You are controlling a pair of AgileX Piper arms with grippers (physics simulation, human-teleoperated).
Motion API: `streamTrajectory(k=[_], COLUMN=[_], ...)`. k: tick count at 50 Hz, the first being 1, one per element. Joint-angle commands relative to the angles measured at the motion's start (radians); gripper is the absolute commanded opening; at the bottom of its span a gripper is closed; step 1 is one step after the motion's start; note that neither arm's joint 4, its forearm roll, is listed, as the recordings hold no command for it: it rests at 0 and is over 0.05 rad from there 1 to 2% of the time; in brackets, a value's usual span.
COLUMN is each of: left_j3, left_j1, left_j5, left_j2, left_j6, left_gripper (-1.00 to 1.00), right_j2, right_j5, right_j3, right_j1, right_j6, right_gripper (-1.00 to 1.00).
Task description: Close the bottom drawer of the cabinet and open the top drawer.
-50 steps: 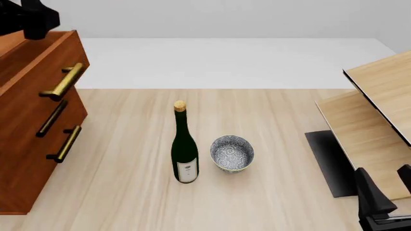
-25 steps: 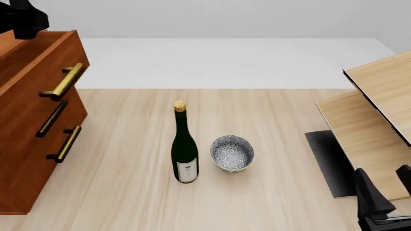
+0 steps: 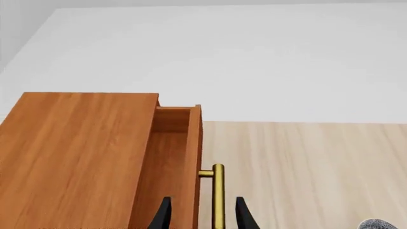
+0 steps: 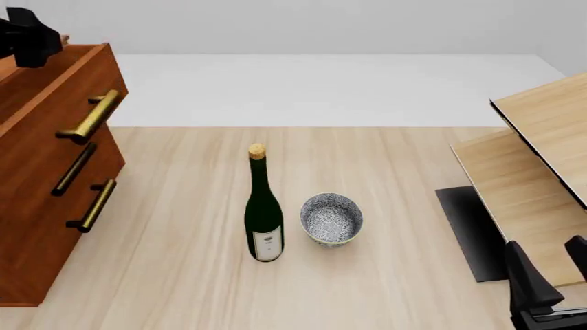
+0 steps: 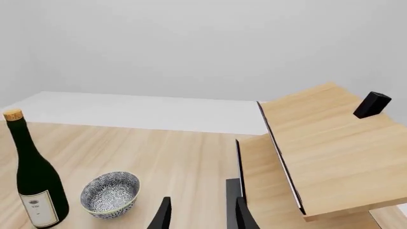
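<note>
The reddish-brown cabinet [image 4: 37, 227] stands at the table's left edge. Its top drawer [image 4: 69, 89] is pulled out past the two below, and its brass handle [image 4: 92, 115] sticks forward. The left wrist view looks down into that open drawer [image 3: 168, 162] and onto the handle [image 3: 218, 195]. The bottom drawer [image 4: 55, 240] has a front that looks level with the middle one. My left gripper [image 4: 32, 38] hovers open above the cabinet's top, touching nothing. My right gripper [image 4: 544, 240] is open and empty at the near right.
A dark green wine bottle [image 4: 263, 213] stands mid-table with a patterned bowl [image 4: 331, 218] just right of it. Pale wooden slanted panels [image 4: 541, 172] over a black mat [image 4: 468, 234] fill the right side, close to the right gripper [image 5: 200, 200].
My left gripper has drifted left, back over the cabinet's top and away from the drawer front. The drawers, the bottle, the bowl and the right arm have not moved.
</note>
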Motion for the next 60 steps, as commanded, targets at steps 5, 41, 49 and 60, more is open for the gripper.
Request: streamTrajectory(k=[5,41,49,60], left_j3=[0.047,0.141,0.155,0.169], left_j1=[0.022,-0.003,0.005,0.013], left_j5=[-0.025,-0.061,-0.070,-0.077], left_j2=[0.004,0.018,0.020,0.018], left_j6=[-0.021,-0.106,-0.105,-0.101], left_gripper=[1.00,1.00,1.00,1.00], right_j2=[0.000,0.000,0.000,0.000], right_j5=[0.000,0.001,0.000,0.001], right_j3=[0.000,-0.001,0.000,0.000], right_j1=[0.000,-0.003,-0.002,-0.002], right_j6=[0.000,-0.001,-0.001,-0.001], right_gripper=[1.00,1.00,1.00,1.00])
